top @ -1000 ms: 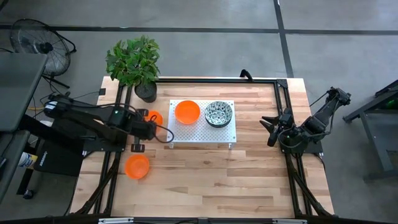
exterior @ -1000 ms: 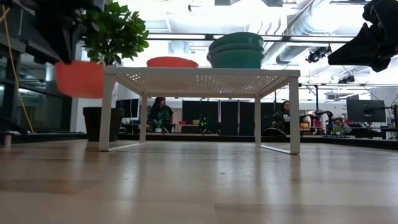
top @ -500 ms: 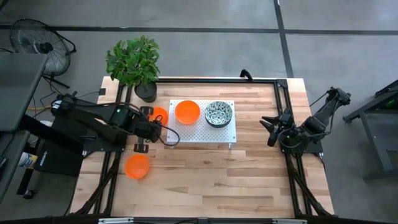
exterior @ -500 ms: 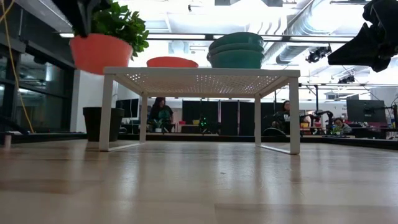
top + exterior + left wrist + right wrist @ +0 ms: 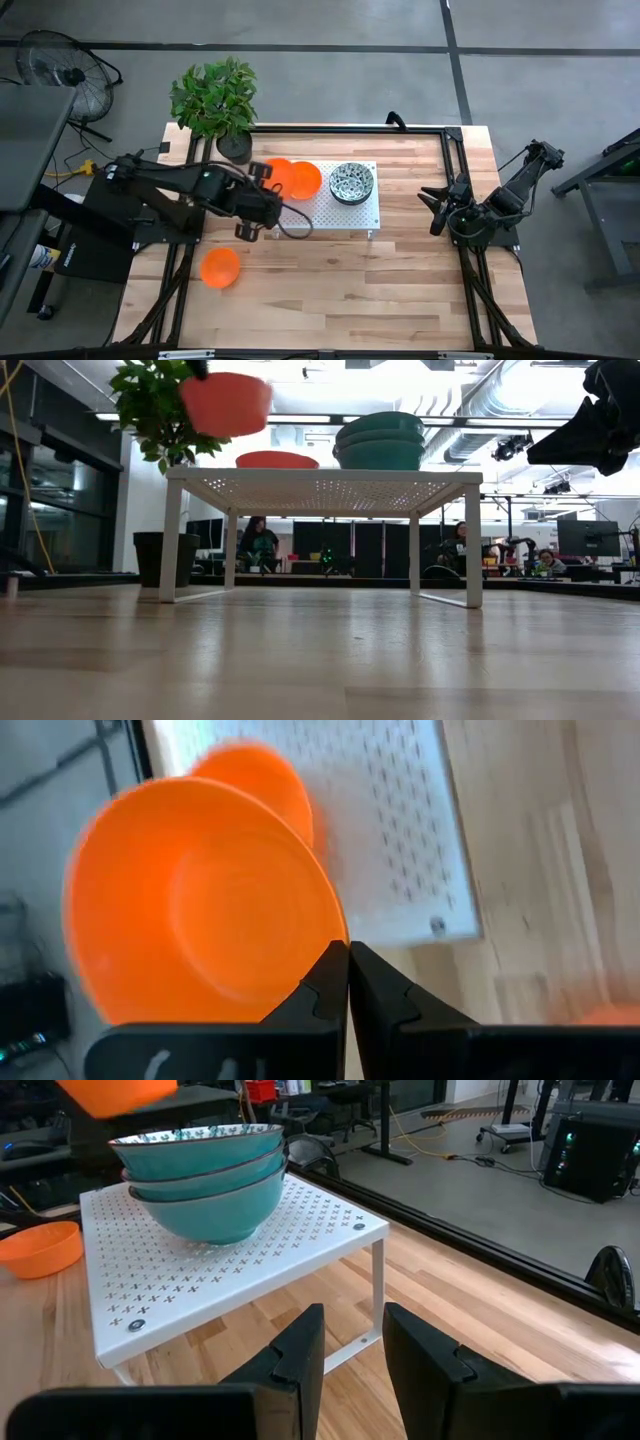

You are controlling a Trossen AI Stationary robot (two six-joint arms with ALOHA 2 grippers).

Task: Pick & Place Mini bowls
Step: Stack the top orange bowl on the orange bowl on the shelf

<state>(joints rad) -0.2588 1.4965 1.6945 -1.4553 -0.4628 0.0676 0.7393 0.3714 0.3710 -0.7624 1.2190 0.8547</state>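
An orange mini bowl is gripped by its rim in the closed left gripper and is held in the air above the left end of the white perforated shelf, left of centre in the high view. Because only the rim is pinched, tilt or slippage is judged the main risk. An orange bowl already on the shelf lies close by and could be struck. The stacked patterned bowls stand beside it. Another orange bowl lies on the worktop. The plant pot crowds the upper left. The right gripper is parked open at the right edge.

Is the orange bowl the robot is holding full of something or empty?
Empty. The left wrist view looks straight into the held orange bowl, pinched at its rim by the left gripper, and only its bare orange inside shows.
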